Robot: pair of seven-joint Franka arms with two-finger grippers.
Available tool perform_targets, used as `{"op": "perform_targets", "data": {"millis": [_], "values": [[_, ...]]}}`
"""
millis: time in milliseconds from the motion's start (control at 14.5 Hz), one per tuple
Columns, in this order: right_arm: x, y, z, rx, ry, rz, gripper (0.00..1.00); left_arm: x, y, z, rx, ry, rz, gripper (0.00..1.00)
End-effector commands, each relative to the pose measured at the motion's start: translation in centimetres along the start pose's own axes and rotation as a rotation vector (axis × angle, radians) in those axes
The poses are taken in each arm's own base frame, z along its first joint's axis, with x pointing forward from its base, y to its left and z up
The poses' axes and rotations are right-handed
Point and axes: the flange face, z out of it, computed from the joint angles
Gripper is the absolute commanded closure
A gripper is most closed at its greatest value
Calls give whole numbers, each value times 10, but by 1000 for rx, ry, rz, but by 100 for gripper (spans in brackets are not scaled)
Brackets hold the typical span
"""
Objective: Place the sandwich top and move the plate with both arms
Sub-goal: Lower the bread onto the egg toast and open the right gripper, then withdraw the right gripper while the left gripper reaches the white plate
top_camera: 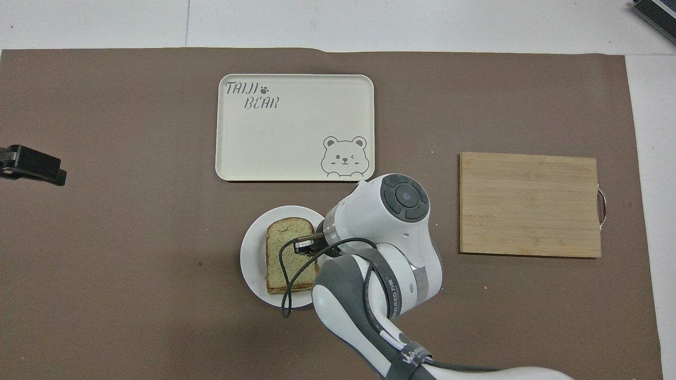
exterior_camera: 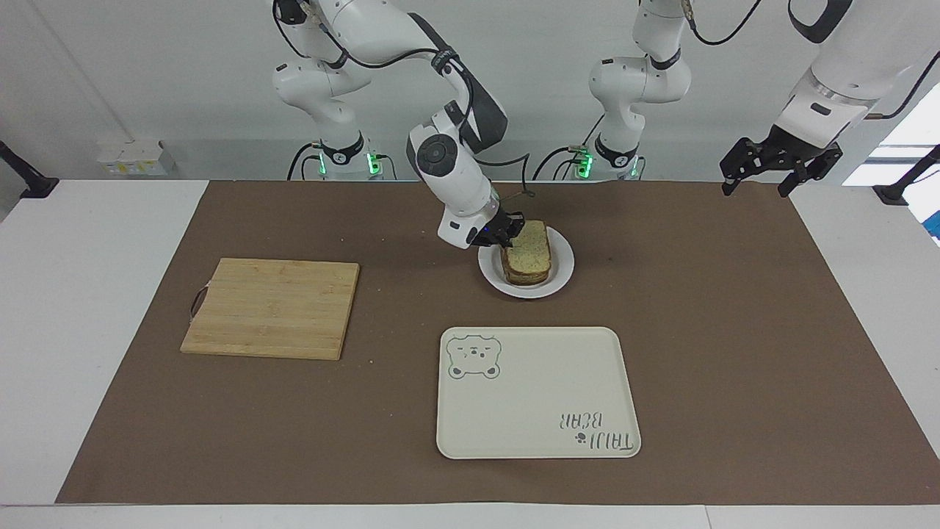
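Facing view. Right gripper [exterior_camera: 509, 234] sits low at the plate's [exterior_camera: 562, 273] edge toward the right arm's end of the tabletop [exterior_camera: 734, 330]. Its fingers are clamped on the side edge of the sandwich top [exterior_camera: 530, 249], one above the slice and one under it as far as can be made out. The slice lies flat over a lower slice [exterior_camera: 527, 277], stacked on the plate, edges roughly aligned. Left gripper [exterior_camera: 760, 175] hangs high over the brown mat's corner at the left arm's end, waiting, fingers spread apart. Cream bear tray [exterior_camera: 536, 393] lies farther from the robots than the plate. Wooden cutting board [exterior_camera: 272, 307] is toward the right arm's end.

Overhead view. Sandwich top [top_camera: 282, 253] covers the plate's middle, rounded end pointing toward the tray [top_camera: 294, 126]; white rim of the plate [top_camera: 252, 253] shows around it. Right gripper [top_camera: 306, 246] meets the slice's edge on the cutting-board side; the arm's wrist hides much of the fingers. Cutting board [top_camera: 529, 204] is well apart. Left gripper [top_camera: 31, 164] shows only as a dark tip at the frame edge.
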Motion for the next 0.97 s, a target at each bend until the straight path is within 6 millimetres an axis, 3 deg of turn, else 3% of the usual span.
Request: {"op": "perform_targets", "data": {"millis": [0, 621, 690, 759, 897], "values": [[-10, 4, 13, 6, -4, -20, 100, -4, -1, -5, -10, -5, 3, 0], [-8, 12, 24, 8, 47, 99, 99, -4, 4, -4, -11, -6, 5, 0], [-6, 15, 22, 7, 43, 102, 27, -5, 6, 1, -27, -15, 11, 0], [-4, 15, 19, 10, 44, 101, 0, -11, 8, 8, -81, -23, 8, 0], [3, 24, 2, 7, 58, 109, 0, -16, 13, 32, -118, -23, 14, 0]]}}
